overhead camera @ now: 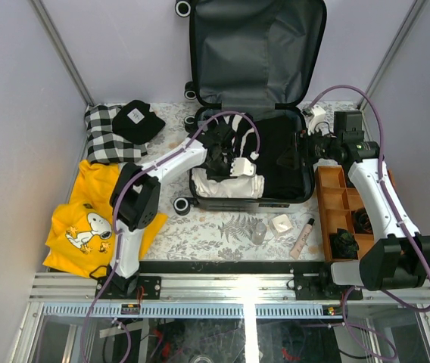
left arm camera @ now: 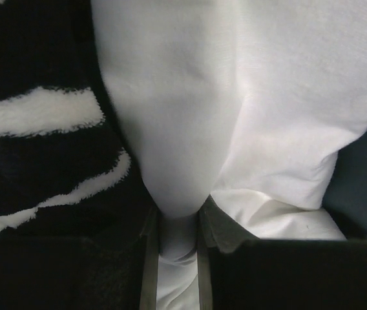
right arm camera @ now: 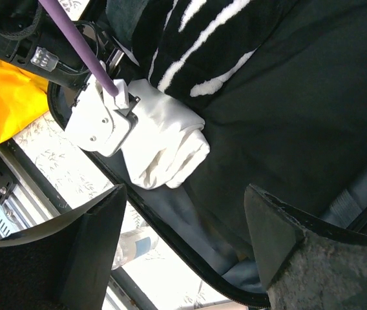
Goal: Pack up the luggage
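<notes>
Item: luggage (overhead camera: 257,53), lying open at the back centre of the surface (overhead camera: 222,231), lid upright, base part filled. Step in hand, by judgement: stowing a white garment (left arm camera: 254,97) in the luggage's front-left corner, beside a black striped garment (right arm camera: 190,39). Left gripper (left arm camera: 177,255): nearly closed, pinching a fold of the white garment inside the luggage. Right gripper (right arm camera: 187,194): wide apart, empty, poised over the luggage's right side above a black garment (right arm camera: 300,116). Next move likely calls for letting go and pressing the white garment flat, then fetching the yellow shirt (overhead camera: 86,219) left of the luggage.
</notes>
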{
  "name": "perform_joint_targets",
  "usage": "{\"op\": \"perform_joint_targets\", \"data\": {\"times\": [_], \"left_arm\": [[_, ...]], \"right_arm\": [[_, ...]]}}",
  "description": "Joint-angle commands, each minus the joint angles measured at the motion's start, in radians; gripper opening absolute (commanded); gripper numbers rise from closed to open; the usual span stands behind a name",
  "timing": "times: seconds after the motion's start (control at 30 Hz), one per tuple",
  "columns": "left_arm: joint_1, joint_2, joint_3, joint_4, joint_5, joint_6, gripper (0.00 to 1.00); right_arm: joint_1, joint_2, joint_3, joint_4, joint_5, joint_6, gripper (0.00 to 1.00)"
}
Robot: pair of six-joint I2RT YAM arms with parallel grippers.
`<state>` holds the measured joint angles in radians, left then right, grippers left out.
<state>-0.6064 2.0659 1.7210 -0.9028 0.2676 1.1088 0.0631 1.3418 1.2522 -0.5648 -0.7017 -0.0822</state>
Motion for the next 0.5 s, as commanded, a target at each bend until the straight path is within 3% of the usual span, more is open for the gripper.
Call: {"op": "perform_joint_targets", "data": {"times": [0.0, 0.1, 0.17, 0.3, 0.47], "left_arm": [[0.027, -0.068, 0.003, 0.008, -0.050, -0.089, 0.23], [0.028, -0.119, 0.091, -0.040, 0.044, -0.169, 0.51], [0.028, -0.161, 0.139, -0.057, 0.093, -0.227, 0.63], [0.044, -0.262, 0.146, -0.064, 0.130, -0.304, 0.80], [0.207, -0.388, 0.050, 0.060, 0.171, -0.445, 0.99]], "right_arm": [[-0.005, -0.004, 0.003, -0.004, -0.053, -0.017, 0.77], [-0.005, 0.007, 0.004, -0.009, -0.070, -0.018, 0.70], [-0.005, 0.009, 0.009, -0.014, -0.076, -0.019, 0.66], [-0.005, -0.004, 0.018, -0.036, -0.065, -0.033, 0.65], [-0.005, -0.033, 0.013, -0.051, -0.057, -0.036, 0.69]]}}
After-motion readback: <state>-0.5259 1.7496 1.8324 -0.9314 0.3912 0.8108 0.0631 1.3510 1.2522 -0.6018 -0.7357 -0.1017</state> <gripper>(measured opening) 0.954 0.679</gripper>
